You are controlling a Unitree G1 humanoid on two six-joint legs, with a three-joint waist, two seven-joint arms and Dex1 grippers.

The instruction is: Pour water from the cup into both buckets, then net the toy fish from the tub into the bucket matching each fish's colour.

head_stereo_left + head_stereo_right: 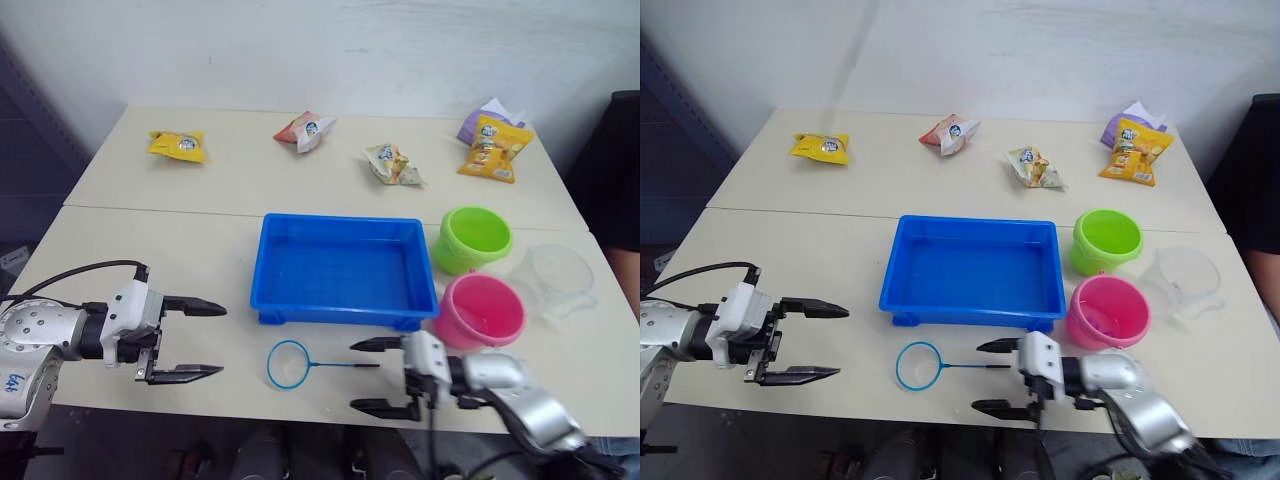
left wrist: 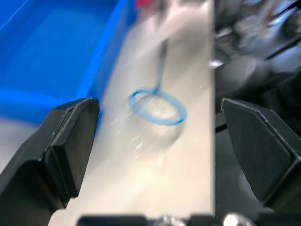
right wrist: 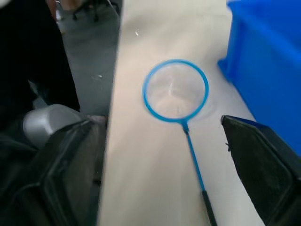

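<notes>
Worktop (image 1: 150, 255) surface is pale beige, made of two tables pushed together, with a seam running across behind the tub (image 1: 342, 268). A white wall stands behind it.

Both pincers hover over the near edge. The left pincer (image 1: 200, 340) has its black fingers spread wide and holds nothing. The right pincer (image 1: 378, 376) is also wide and holds nothing. Between the two pincers lies the net (image 1: 290, 364), flat on the worktop, with its blue hoop toward the left pincer and its thin dark handle pointing toward the right pincer. The handle end lies between the right pincer's fingers, but the fingers do not touch it. Open worktop lies between the left pincer and the hoop.

Beyond the net, just behind both pincers, stands the blue tub; no fish are in it. The pink bucket (image 1: 480, 310) stands just behind the right pincer, beside the tub's near right corner. The green bucket (image 1: 472, 238) stands behind the pink one, near the tub's far right corner. The clear cup (image 1: 556, 278) stands to the right of both buckets, close to the worktop's right edge.

Far behind the tub, several snack packets (image 1: 180, 145) lie in a row along the back of the worktop.
</notes>
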